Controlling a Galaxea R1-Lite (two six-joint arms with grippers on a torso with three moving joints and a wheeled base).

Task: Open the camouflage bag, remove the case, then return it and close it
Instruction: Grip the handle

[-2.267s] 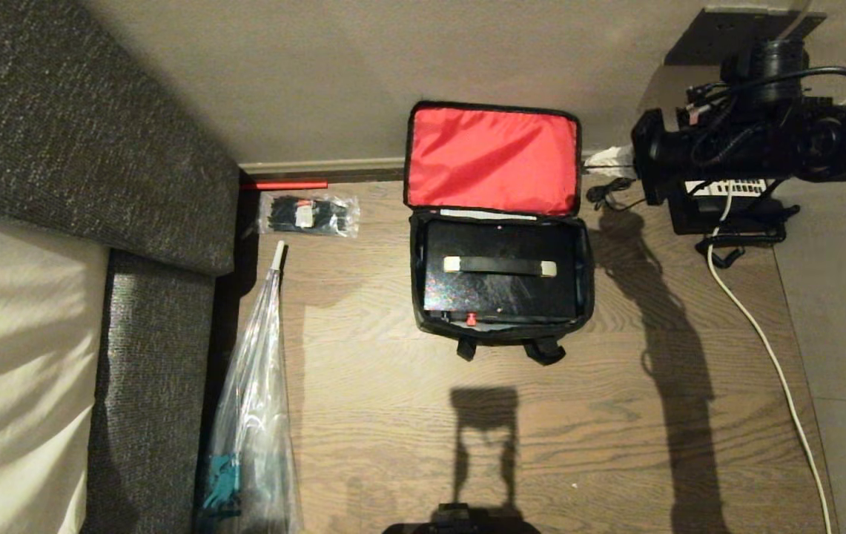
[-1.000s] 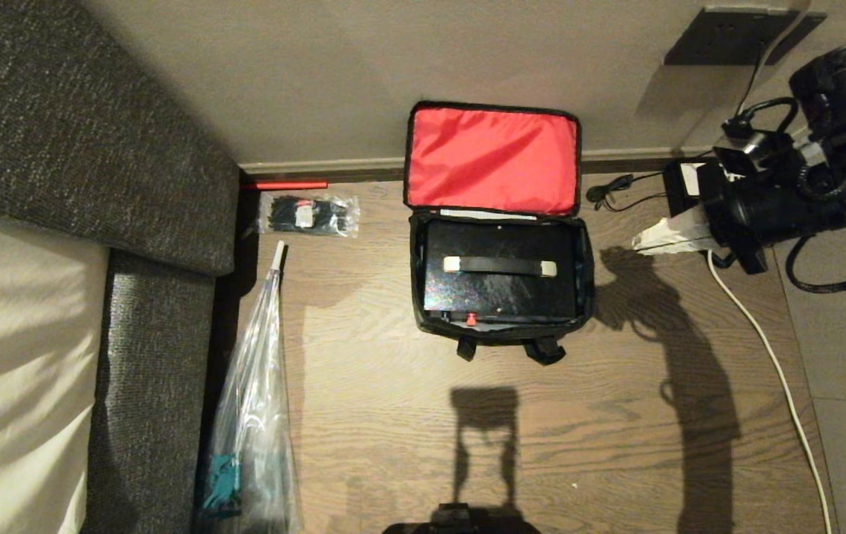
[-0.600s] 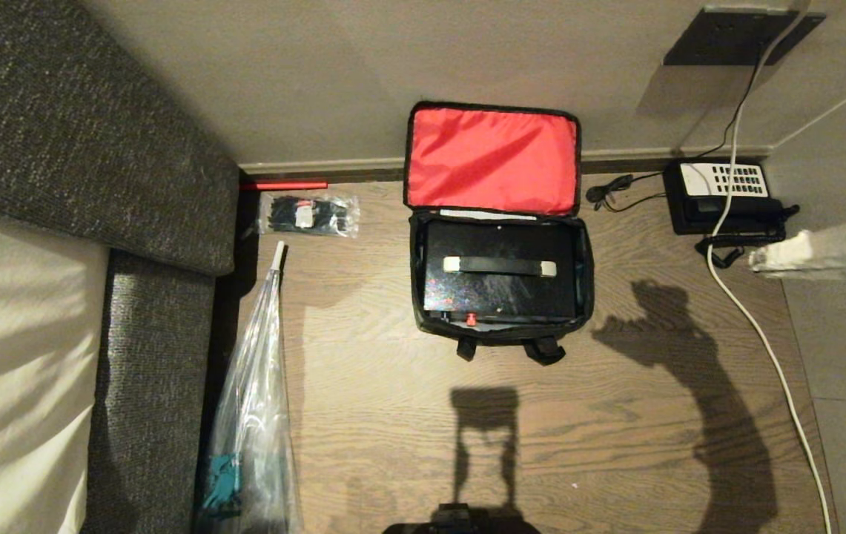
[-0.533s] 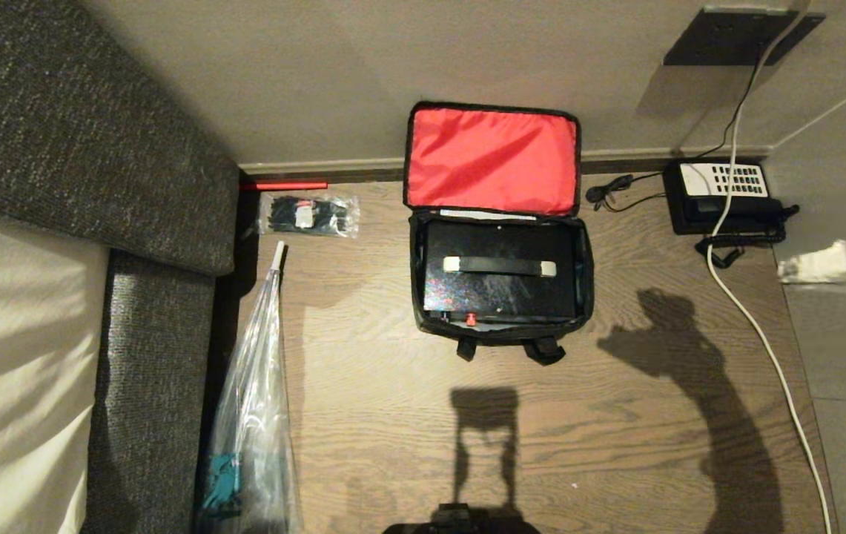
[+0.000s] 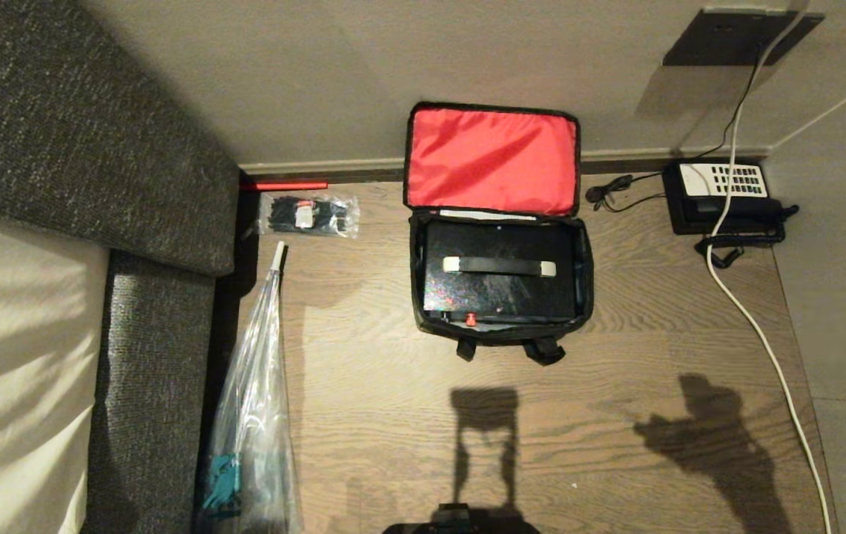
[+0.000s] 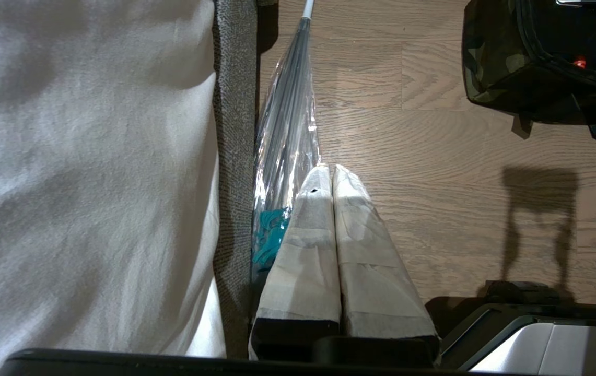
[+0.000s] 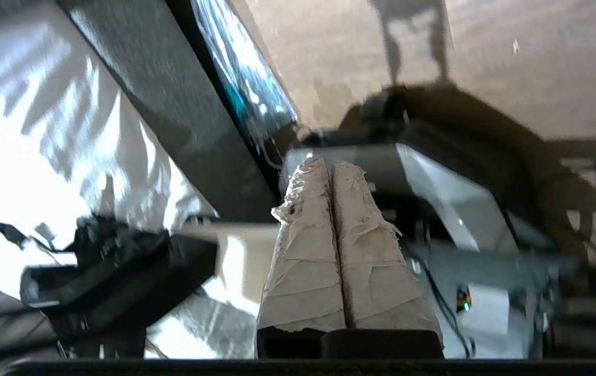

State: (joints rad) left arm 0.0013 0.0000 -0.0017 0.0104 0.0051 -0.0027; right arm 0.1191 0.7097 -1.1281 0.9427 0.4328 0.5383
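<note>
The camouflage bag [image 5: 498,337] stands on the wooden floor against the wall. Its red-lined lid [image 5: 493,159] is flipped up and back. The black case [image 5: 500,293] lies inside it, handle [image 5: 499,265] up, small red latch [image 5: 471,319] at the near side. Neither gripper shows in the head view; only an arm's shadow [image 5: 712,437] falls on the floor at the front right. My left gripper [image 6: 331,169] is shut and empty, hanging over the floor well short of the bag [image 6: 491,57]. My right gripper [image 7: 331,164] is shut and empty, pointing toward my own base.
A black telephone [image 5: 723,194] with a white cable [image 5: 756,326] sits to the right of the bag. A wrapped umbrella [image 5: 256,400] and a packet of black ties [image 5: 309,213] lie on the left beside the grey sofa [image 5: 81,133].
My right arm swung from beside the bag's lid out past the right edge of the head view. Its shadow slid down the floor toward the front right. Bag and case stayed put.
</note>
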